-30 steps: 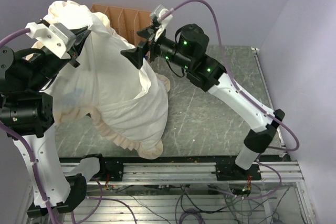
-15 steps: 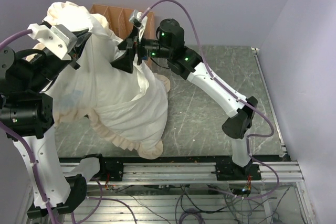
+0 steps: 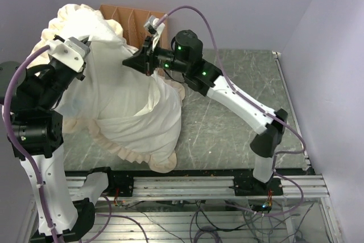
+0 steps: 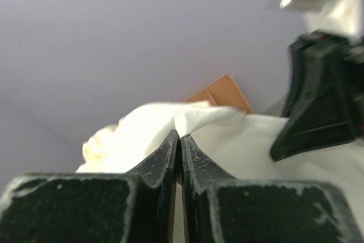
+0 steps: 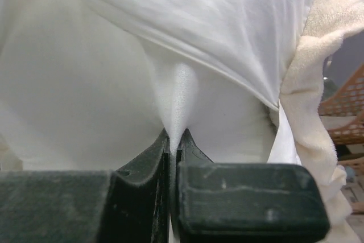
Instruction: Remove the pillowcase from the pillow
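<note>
Pillowcase point(image 3: 133, 115) hoisted over left half of desk point(image 3: 239, 123), pale face out, frill point(image 3: 142, 155) draping toward near edge. Pillow presumably inside; not distinguishable from cover in any view. Left end effector point(image 4: 177, 140) clamped tight on fabric fold at top, likely anchoring cover high. Right end effector point(image 5: 175, 140) pinched closed on peak of pale cloth mid-cover, seemingly to draw cloth off stuffing. Cardboard divider box point(image 3: 133, 18) behind, at far edge.
</note>
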`<state>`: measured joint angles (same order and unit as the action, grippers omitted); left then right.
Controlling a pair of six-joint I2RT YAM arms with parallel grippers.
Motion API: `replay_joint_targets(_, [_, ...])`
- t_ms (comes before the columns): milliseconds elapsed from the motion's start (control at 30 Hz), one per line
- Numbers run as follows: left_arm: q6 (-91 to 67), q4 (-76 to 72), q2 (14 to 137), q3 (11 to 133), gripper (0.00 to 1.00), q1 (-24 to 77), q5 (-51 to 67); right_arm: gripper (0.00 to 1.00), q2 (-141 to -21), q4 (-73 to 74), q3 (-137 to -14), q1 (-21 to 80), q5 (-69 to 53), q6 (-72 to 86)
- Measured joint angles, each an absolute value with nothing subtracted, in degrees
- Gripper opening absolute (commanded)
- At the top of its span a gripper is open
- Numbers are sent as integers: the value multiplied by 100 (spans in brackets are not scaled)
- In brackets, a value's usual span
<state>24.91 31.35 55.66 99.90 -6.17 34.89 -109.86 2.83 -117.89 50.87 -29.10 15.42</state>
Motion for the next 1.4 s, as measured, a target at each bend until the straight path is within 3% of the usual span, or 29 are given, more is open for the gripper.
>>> replay_joint_targets(100, [2716,3074,5415,9710,47,-617,3092,0,-10412,362,-11338,5371,-2202,1133])
replay_joint_targets(267, [3087,3492,5400,9741,55,-617,3164,0,-9985,703,-11205,6230,-788,298])
replay_joint_targets(533, [3850,4351,5227,9810,33,-617,3452,0,-10066,609,-10991,7478,1431,-744])
replay_joint_targets(667, [4160,4372,5085,9585,27,-617,3096,0,-9944,47,-10403,7712,1997,-993])
replay_joint_targets(833, [4062,4185,5061,9262,8,-617,2845,0,-9891,-139,-10224,7773,2265,-1111])
replay_joint_targets(1167, [2783,3133,5085,9131,7,-585,2499,0,-8748,-1295,-8416,8276,2755,-1439])
replay_joint_targets(1400, [2134,2954,5135,9183,7,-537,2515,0,-7732,-1693,-7293,8324,2246,-1057])
